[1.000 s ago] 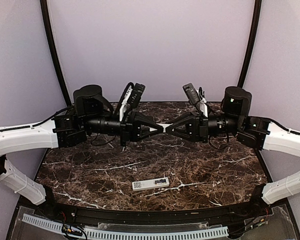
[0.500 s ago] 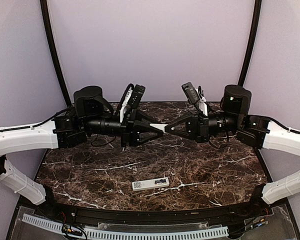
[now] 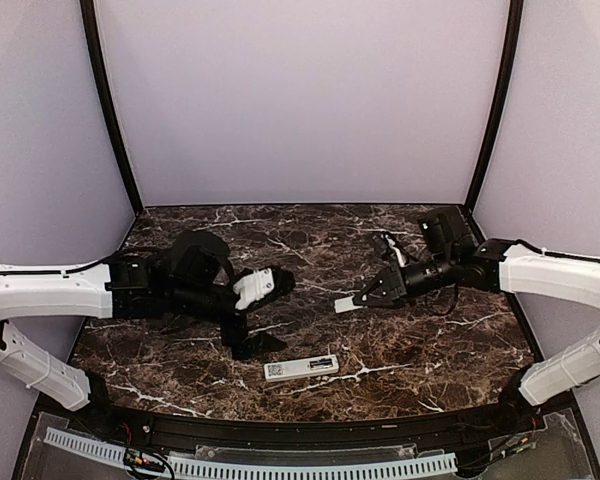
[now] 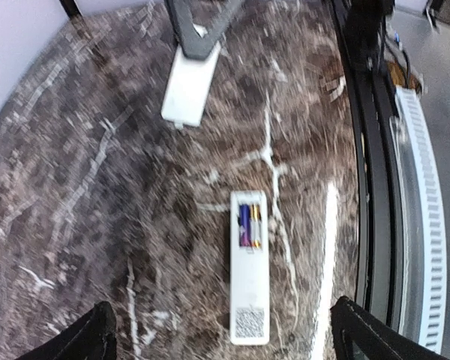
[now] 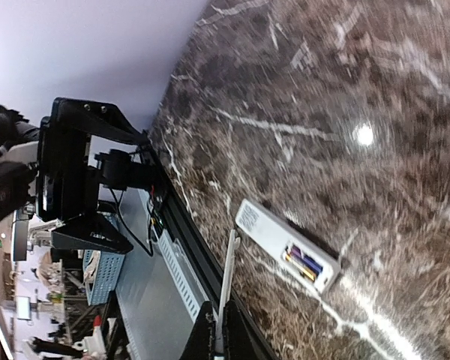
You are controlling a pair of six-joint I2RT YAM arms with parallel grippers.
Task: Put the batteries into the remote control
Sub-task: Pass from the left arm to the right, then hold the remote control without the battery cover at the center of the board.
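Finds the remote control (image 3: pixel 301 367) lying flat on the dark marble table (image 3: pixel 430 350), back side up, long axis running left to right in the overhead view. Notes its battery bay uncovered, with two batteries (image 4: pixel 248 225) seated side by side in the half away from the square code label (image 4: pixel 249 324). Sees purple and gold wrap on the cells; cannot tell polarity.

Places the left gripper (image 3: pixel 258 344) just left of the remote control and slightly behind it, well above the table, apart from it. Records its fingers (image 4: pixel 97 334) spread wide, one to each side of the remote control's label end in the left wrist view, gripping nothing.

Places the right gripper (image 3: pixel 365 297) behind the remote control and to its right, well apart from it. Records its fingers closed narrow on a flat white cover plate (image 3: pixel 345 304), pinched at one end, the free end nearer the remote control than the fingers. Shows the same plate edge-on in the right wrist view, as a thin white strip beside the remote control. Cannot tell whether the plate touches the table.
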